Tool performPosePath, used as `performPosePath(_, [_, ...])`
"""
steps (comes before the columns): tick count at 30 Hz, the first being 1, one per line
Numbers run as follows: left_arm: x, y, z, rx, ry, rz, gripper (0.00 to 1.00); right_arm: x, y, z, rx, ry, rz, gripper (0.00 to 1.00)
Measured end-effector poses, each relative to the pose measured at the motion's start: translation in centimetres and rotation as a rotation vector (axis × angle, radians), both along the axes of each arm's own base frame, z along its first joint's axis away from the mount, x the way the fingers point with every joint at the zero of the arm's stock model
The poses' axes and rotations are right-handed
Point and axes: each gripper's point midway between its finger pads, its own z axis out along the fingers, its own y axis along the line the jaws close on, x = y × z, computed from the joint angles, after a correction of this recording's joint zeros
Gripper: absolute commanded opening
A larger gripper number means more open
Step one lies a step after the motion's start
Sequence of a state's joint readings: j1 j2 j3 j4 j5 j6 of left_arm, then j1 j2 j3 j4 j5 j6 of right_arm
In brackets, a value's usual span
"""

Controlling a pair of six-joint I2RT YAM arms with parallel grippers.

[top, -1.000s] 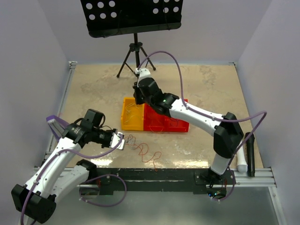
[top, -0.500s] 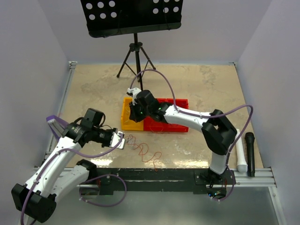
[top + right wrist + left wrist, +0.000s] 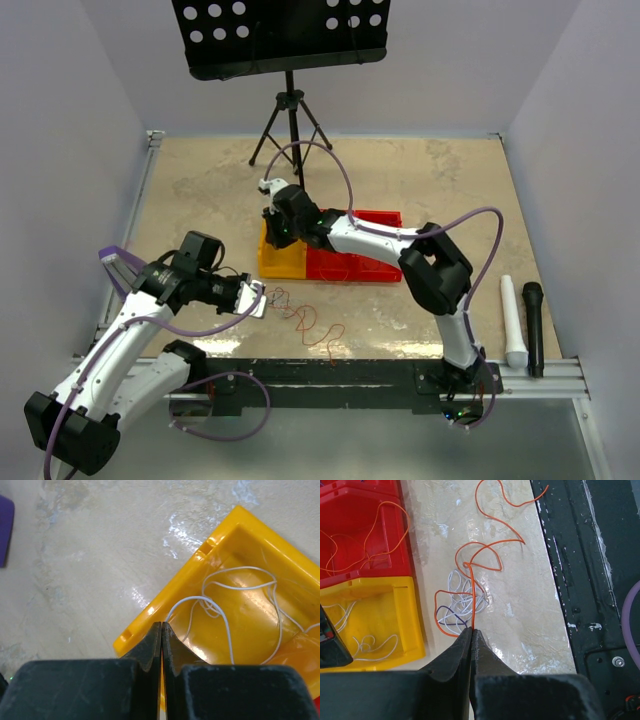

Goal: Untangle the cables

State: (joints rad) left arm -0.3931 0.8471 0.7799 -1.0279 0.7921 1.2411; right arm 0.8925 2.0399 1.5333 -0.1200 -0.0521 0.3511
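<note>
The cables [image 3: 296, 313] lie as a small tangle of orange, white and purple wires on the table in front of the bins. In the left wrist view the tangle [image 3: 461, 596] sits just beyond my left gripper [image 3: 471, 629], which is shut on an orange wire [image 3: 473, 600]. That gripper [image 3: 256, 300] is raised at the tangle's left edge. My right gripper [image 3: 162, 624] is shut on the end of a white wire [image 3: 220, 611] that lies in the yellow bin [image 3: 150, 612]. It hangs over that bin's left end [image 3: 273, 238].
A yellow bin [image 3: 268, 268] and a red bin [image 3: 372, 272] stand side by side mid-table; the red one holds orange wires [image 3: 367, 545]. A music stand tripod [image 3: 288, 112] is behind. A white tube [image 3: 513, 322] and a black microphone [image 3: 533, 325] lie at the right.
My right arm has swung left and down, from behind the bins to the yellow bin's left end. My left arm and the tangle have not moved.
</note>
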Motion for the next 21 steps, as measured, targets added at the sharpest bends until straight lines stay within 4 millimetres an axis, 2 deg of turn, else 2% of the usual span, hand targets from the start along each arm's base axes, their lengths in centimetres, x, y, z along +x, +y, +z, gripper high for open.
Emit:
performPosePath(6, [0.0, 0.0, 0.0, 0.002, -0.001, 0.002, 0.05, 1.0, -1.1, -2.6, -0.057, 0.027, -0.049, 0.0])
performPosePath(9, [0.1, -0.1, 0.3, -0.004, 0.007, 0.01, 0.04, 1.2, -1.8, -3.0, -0.076, 0.035, -0.068, 0.01])
performPosePath(12, [1.1, -0.9, 2.6, -0.044, 0.016, 0.038, 0.04, 1.5, -2.4, -1.7, -0.064, 0.02, -0.085, 0.3])
performPosePath(14, [2.2, -1.8, 5.2, -0.095, 0.002, 0.057, 0.04, 1.4, -2.9, 0.8, -0.031, -0.006, -0.088, 0.42])
performPosePath(15, [2.8, -2.3, 6.6, -0.122, -0.005, 0.068, 0.04, 1.2, -3.0, 3.0, 0.002, -0.029, -0.083, 0.47])
performPosePath(19, [4.1, -3.7, 11.7, -0.231, -0.042, 0.094, 0.04, -0.3, -4.0, 15.1, 0.212, -0.19, -0.047, 0.54])
performPosePath(21, [4.0, -4.0, 13.6, -0.271, -0.047, 0.094, 0.04, -1.6, -5.0, 20.1, 0.311, -0.27, -0.024, 0.56])
